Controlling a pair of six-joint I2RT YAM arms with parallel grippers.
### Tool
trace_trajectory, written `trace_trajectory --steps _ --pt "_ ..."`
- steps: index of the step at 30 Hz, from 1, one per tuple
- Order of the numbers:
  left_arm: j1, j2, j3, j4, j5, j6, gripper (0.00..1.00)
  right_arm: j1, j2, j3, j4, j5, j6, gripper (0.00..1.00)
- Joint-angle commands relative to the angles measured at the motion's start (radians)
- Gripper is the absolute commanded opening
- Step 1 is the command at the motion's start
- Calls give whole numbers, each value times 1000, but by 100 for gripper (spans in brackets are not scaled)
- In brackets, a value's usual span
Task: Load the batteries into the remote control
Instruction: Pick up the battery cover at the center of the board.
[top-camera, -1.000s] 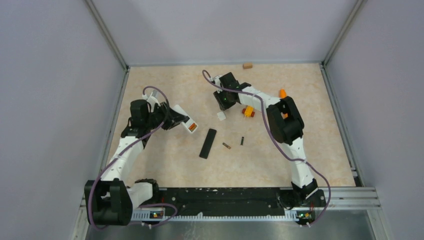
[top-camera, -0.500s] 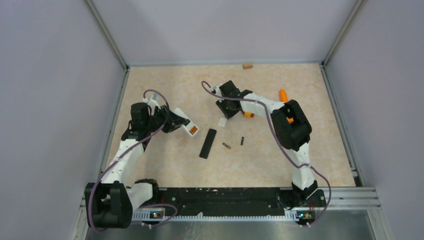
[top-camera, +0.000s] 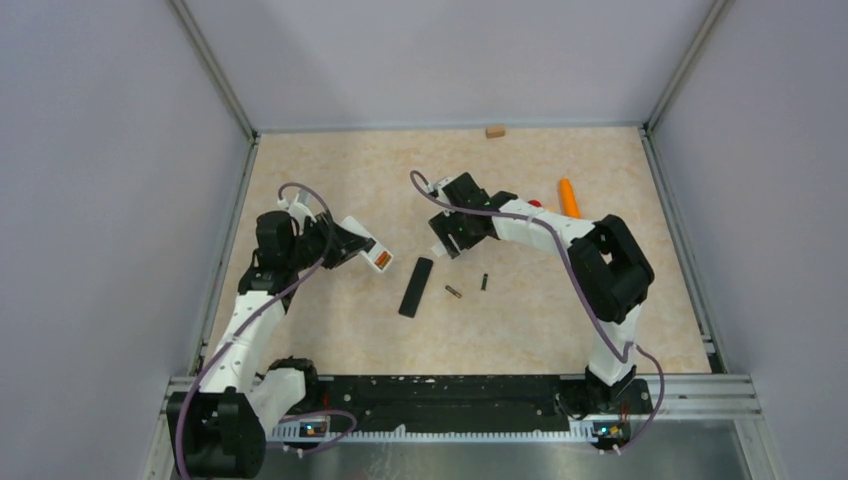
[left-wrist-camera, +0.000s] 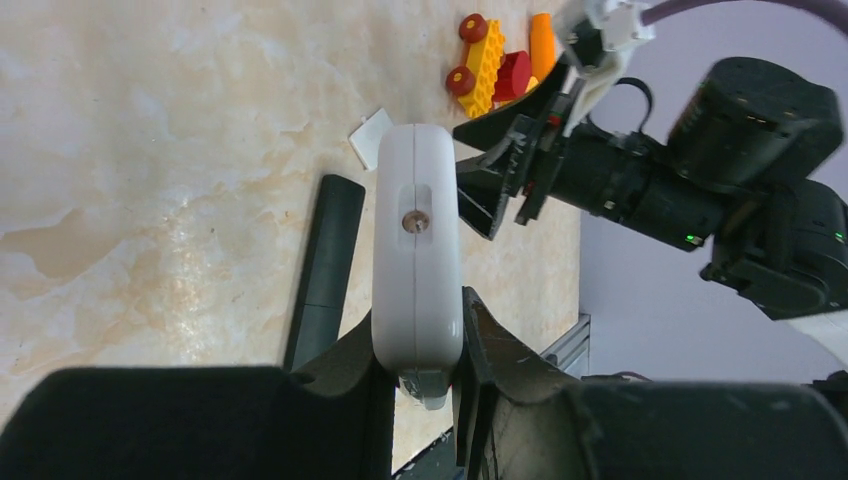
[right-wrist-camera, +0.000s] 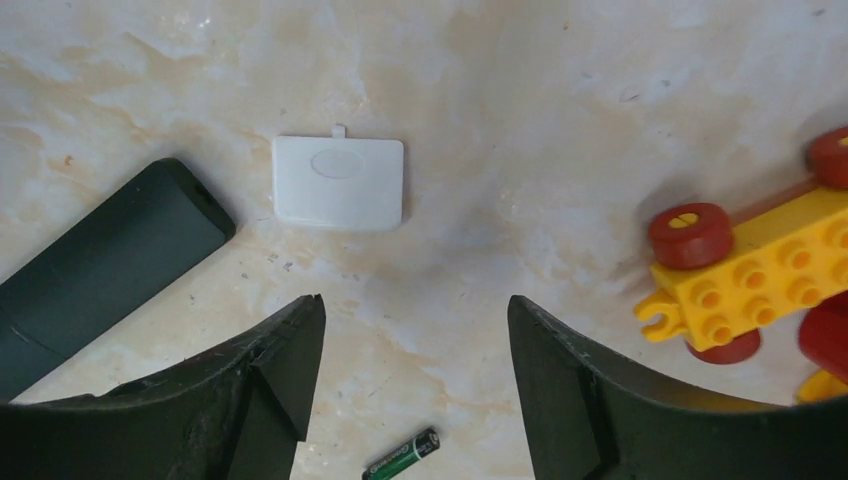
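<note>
White remote (left-wrist-camera: 417, 250) in left claw (left-wrist-camera: 421, 342)

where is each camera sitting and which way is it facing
Top external: fixed above and behind the bases, looking down at the table; left arm and right arm show whole.
Left wrist: behind the left gripper, shut on the white remote, facing the right arm.
Right wrist: above the open right gripper, facing straight down at the white cover and a battery.
Shared: both wrist views show the black bar, white cover and yellow toy.
</note>
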Motion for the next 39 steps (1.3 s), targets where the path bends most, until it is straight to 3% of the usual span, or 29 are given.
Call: trace_trajectory --steps 1,4,10,20,39 --pt "5 -28 52 -8 -46 29 0 40 -78 54 -7 61 81 76" --pt "6 -15 68 -22 -47 44 0 66 -29 84 -28 92 82 85" --pt "5 12 74 -10 -38 44 0 90 41 123 -34 96 57 85" --pt "6 35 77 14 -28 39 0 91 170 234 -87 103 67 71" --pt "6 27 84 1 -19 49 0 65 274 360 -228 59 96 67"
